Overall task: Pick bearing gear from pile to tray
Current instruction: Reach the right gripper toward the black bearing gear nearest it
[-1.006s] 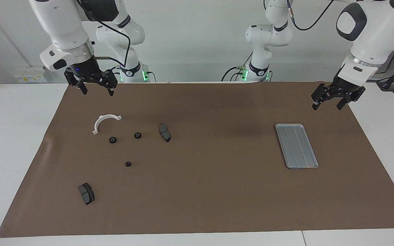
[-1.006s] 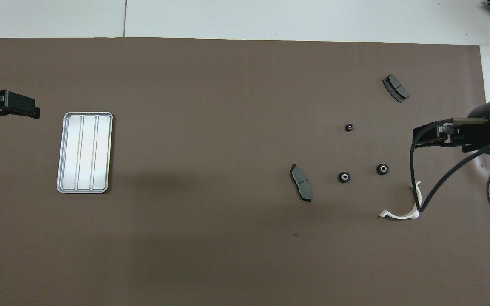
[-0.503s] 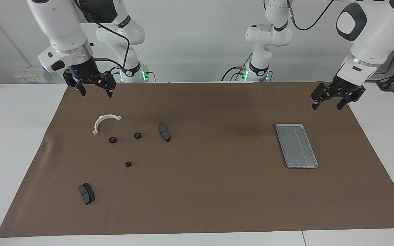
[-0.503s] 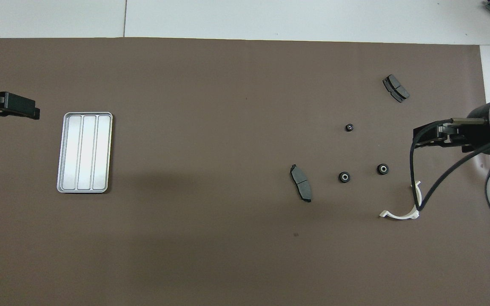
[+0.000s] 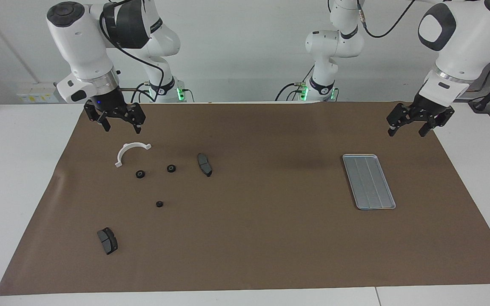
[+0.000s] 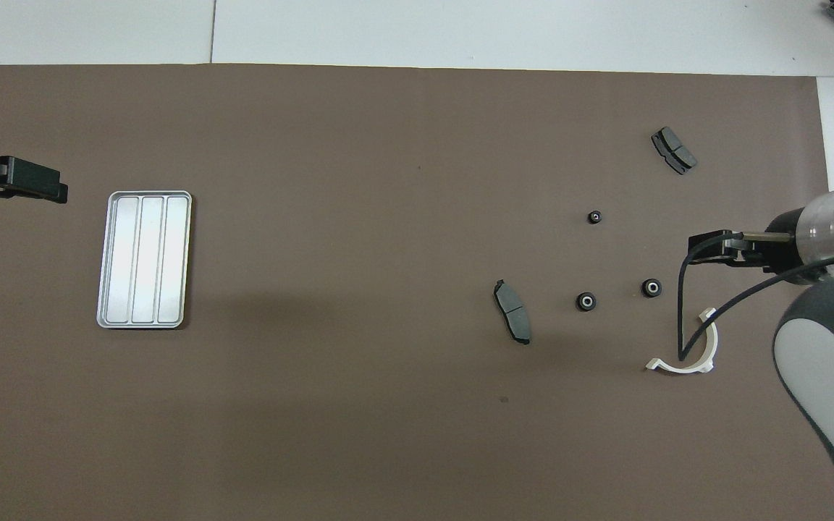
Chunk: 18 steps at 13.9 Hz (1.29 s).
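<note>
Jaws of the right gripper (image 5: 120, 123), open and empty, are dropping closer to the three gears beside the bracket (image 5: 129, 152), nearing a pick. Left gripper (image 5: 410, 128) is waiting open near the empty tray (image 5: 368, 181).

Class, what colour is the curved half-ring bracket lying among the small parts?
White; the half-ring bracket shows best in the facing view.

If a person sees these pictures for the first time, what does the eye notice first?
Probably the silver tray, alone and empty at the left arm's end of the brown mat. Next, the white half-ring bracket among small black gears and brake pads at the right arm's end, with the open right gripper above the mat near it.
</note>
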Available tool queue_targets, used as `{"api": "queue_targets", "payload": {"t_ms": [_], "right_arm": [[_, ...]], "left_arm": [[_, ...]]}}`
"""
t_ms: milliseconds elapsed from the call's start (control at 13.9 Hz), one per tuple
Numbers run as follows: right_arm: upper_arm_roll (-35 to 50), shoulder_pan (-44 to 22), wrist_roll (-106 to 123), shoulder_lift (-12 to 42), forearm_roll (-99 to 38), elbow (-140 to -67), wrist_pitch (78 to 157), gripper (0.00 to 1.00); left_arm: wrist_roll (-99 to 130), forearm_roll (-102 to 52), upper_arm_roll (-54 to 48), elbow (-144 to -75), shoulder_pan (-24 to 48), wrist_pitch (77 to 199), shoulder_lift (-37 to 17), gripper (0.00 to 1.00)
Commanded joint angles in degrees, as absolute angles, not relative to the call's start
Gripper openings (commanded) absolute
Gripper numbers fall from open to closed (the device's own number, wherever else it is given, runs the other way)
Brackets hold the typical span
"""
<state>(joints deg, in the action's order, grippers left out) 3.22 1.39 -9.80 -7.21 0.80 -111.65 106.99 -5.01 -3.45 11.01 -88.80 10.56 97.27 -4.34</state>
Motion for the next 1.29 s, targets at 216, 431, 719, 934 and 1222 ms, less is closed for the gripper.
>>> {"api": "queue_targets", "payload": {"t_ms": [216, 431, 719, 934, 1222], "right_arm": [[3.7, 3.2, -6.9, -4.8, -0.7, -122.2, 120.7, 1.0], [3.7, 3.6, -3.1, 0.9, -0.6, -122.3, 124.9, 1.0], [3.6, 3.9, -2.0, 4.8, -0.3, -125.9, 132.9, 1.0], [3.6, 4.7, -0.2, 7.4, -0.3, -127.5, 138.1, 1.0], [3.6, 5.1, 0.4, 7.6, -0.2, -131.4, 141.5, 0.99]], "left_arm": [[-5.6, -3.4, 11.1, -90.9, 10.3, 97.4, -2.5, 1.0], [-5.6, -3.4, 11.1, -91.8, 10.3, 97.6, -2.1, 1.0], [-5.5, -3.4, 11.0, -91.8, 10.8, 97.4, -2.1, 1.0], [-5.5, -3.4, 11.1, -91.8, 10.3, 97.6, -2.0, 1.0], [-5.5, -3.4, 11.1, -91.8, 10.3, 98.0, -2.1, 1.0]]}}
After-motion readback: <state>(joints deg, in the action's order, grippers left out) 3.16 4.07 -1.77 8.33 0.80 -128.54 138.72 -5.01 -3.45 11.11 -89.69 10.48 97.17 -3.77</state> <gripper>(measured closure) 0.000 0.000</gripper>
